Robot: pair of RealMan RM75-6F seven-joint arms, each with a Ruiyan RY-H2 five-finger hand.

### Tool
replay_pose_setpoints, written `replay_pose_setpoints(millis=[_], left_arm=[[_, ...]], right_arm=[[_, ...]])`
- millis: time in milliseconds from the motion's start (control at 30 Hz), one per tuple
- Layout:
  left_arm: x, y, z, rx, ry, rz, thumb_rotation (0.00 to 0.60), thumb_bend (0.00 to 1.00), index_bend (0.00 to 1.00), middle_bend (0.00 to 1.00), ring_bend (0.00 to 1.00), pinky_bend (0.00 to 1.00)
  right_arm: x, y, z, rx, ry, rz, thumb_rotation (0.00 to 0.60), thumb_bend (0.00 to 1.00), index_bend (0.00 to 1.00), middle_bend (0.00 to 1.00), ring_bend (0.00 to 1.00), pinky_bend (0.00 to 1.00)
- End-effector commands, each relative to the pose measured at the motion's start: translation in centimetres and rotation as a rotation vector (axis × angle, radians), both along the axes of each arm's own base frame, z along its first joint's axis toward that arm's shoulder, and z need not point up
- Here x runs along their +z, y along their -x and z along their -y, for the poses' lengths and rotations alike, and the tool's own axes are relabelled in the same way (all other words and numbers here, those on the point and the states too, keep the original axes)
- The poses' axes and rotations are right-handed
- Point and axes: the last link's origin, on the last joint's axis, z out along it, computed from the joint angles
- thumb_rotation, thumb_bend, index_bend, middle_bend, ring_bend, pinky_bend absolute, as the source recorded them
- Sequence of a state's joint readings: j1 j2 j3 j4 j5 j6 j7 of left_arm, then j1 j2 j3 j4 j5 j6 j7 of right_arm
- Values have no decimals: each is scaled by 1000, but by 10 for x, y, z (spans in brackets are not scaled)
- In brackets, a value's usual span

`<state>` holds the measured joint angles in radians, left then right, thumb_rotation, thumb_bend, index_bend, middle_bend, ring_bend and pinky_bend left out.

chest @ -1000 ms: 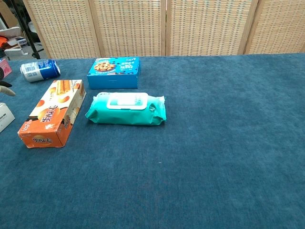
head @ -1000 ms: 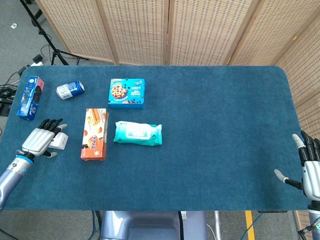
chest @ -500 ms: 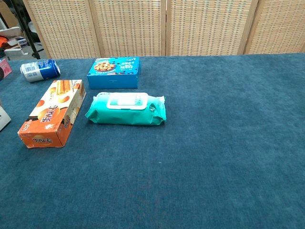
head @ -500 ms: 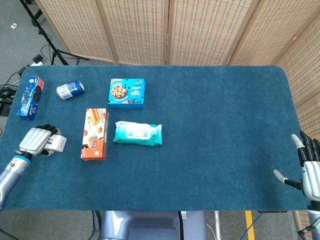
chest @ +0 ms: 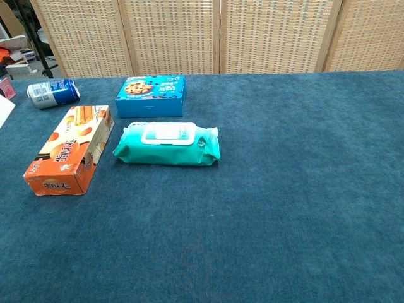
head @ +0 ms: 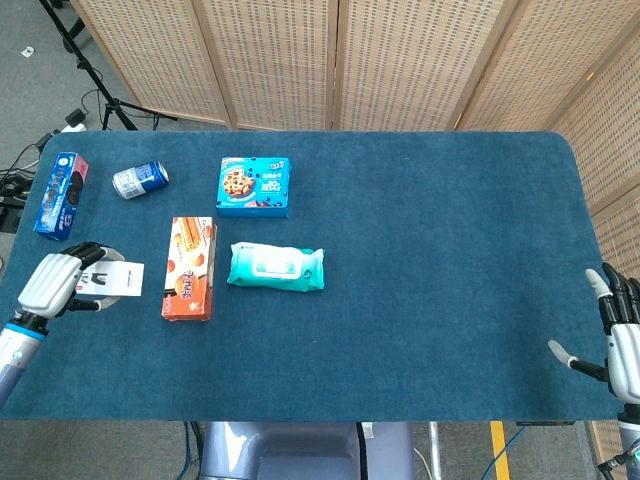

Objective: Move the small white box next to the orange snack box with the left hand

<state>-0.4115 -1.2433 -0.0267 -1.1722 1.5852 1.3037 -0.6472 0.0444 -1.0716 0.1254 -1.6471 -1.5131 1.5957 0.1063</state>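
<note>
The small white box (head: 122, 279) is gripped by my left hand (head: 55, 282) at the table's left edge, lifted and tilted, just left of the orange snack box (head: 189, 268). In the chest view only a white corner of the small box (chest: 4, 108) shows at the left border, and the orange snack box (chest: 69, 149) lies to its right; the left hand is out of that frame. My right hand (head: 618, 342) hovers over the table's right front corner, fingers spread, holding nothing.
A teal wipes pack (head: 276, 266) lies right of the orange box. Behind are a blue cookie box (head: 254, 186), a blue can (head: 140, 180) on its side and a dark blue biscuit pack (head: 60, 194). The blue table (head: 450, 240) stretches right.
My left hand closed around the white box and lifted it. The box now sits higher and tilted, slightly nearer the orange box. The right hand stayed put.
</note>
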Motion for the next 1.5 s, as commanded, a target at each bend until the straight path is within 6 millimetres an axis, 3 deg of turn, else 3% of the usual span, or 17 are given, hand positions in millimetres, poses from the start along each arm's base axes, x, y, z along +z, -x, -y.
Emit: replay_pose_setpoints(millis=[33, 300, 533, 1100, 1167, 1233, 1300, 1400, 1500], left_arm=[[7, -25, 36, -9, -34, 701, 600, 232, 444, 423, 292, 409], [-25, 9, 45, 101, 70, 848, 600, 231, 450, 428, 292, 409], [-49, 26, 44, 125, 156, 926, 600, 226, 451, 428, 292, 409], [-83, 49, 54, 212, 178, 796, 600, 234, 448, 425, 287, 409], [-86, 50, 54, 216, 172, 778, 600, 207, 441, 345, 225, 382], [-88, 50, 55, 214, 174, 773, 600, 162, 384, 162, 85, 272], [-89, 51, 57, 207, 179, 752, 600, 122, 215, 14, 0, 103], [-86, 56, 63, 184, 163, 671, 600, 100, 37, 0, 0, 6], [-82, 57, 73, 145, 122, 605, 600, 76, 0, 0, 0, 0]], right_arm=[[0, 0, -1, 3, -1, 0, 600, 0, 0, 0, 0, 0], [-1, 0, -1, 3, -7, -3, 600, 0, 0, 0, 0, 0], [-3, 0, 1, -3, -12, -13, 600, 0, 0, 0, 0, 0], [-3, -1, 0, 2, -13, -9, 600, 0, 0, 0, 0, 0], [-2, 0, 0, 1, -10, -6, 600, 0, 0, 0, 0, 0], [-1, 0, 0, 1, -8, -3, 600, 0, 0, 0, 0, 0], [0, 0, 0, 0, -5, -1, 600, 0, 0, 0, 0, 0], [0, 0, -1, 3, -5, 0, 600, 0, 0, 0, 0, 0], [0, -1, -1, 4, -5, 0, 600, 0, 0, 0, 0, 0]])
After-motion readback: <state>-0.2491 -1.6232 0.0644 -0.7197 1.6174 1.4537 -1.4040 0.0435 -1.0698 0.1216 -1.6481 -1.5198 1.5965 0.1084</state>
